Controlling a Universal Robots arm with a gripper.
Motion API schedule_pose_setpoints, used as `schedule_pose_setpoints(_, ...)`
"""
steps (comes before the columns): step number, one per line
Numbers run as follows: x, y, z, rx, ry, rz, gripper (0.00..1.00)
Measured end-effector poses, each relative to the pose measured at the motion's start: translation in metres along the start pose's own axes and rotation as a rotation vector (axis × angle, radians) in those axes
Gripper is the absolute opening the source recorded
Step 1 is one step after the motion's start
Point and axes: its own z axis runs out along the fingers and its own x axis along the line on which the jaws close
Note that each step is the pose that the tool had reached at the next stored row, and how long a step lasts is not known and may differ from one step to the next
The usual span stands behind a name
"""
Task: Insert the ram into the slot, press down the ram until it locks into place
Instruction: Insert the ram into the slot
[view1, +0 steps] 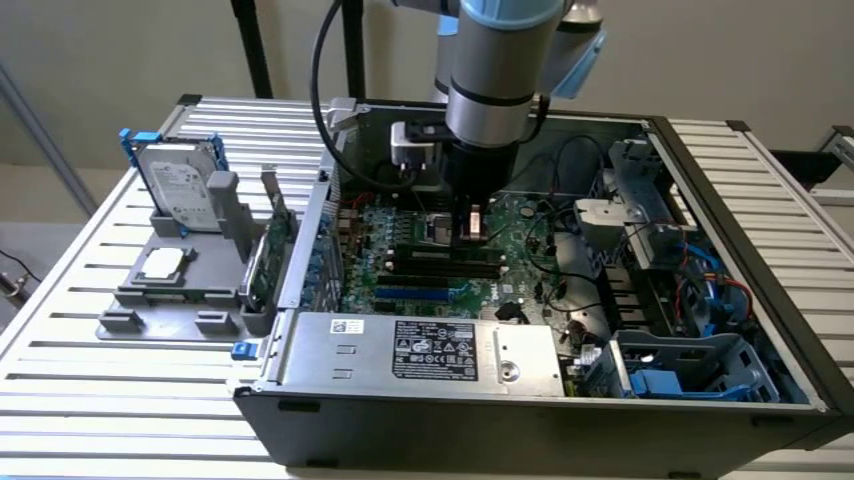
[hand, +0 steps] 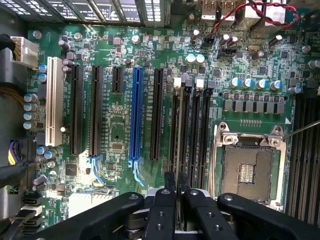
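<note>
Items, from the exterior view's left to its right:

1. Slatted table (view1: 67, 330), bearing all the items below.
2. Grey fixture (view1: 167, 295), with a hard drive (view1: 180, 195) upright in a blue bracket. A green expansion card (view1: 274, 255) stands at the fixture's edge, beside the case wall.
3. Open computer case (view1: 534, 430), with a labelled silver box (view1: 427, 350) along its near side.
4. Motherboard (view1: 521, 275), flat in the case floor. It carries the blue socket (hand: 135, 115), then four parallel black sockets, then the processor socket (hand: 248, 167).
5. The slot (hand: 185, 130), one of those four sockets, between the blue socket and the processor socket.
6. Gripper (view1: 467, 236), hanging from the arm inside the case above the black sockets. In the wrist view the gripper (hand: 177, 176) lines up with the pair of sockets nearer the blue socket. Its fingers (hand: 169, 200) are drawn almost together, leaving only a slit.
7. The ram: it cannot be told whether it sits in that slit or in a socket.
8. Blue drive cage (view1: 667, 385), in the case's right corner.
</note>
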Motion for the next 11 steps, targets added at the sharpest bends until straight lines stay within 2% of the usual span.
schedule_pose_setpoints(11, 0.0, -0.0001, 0.0051, 0.0009, 0.001, -0.002, 0.13)
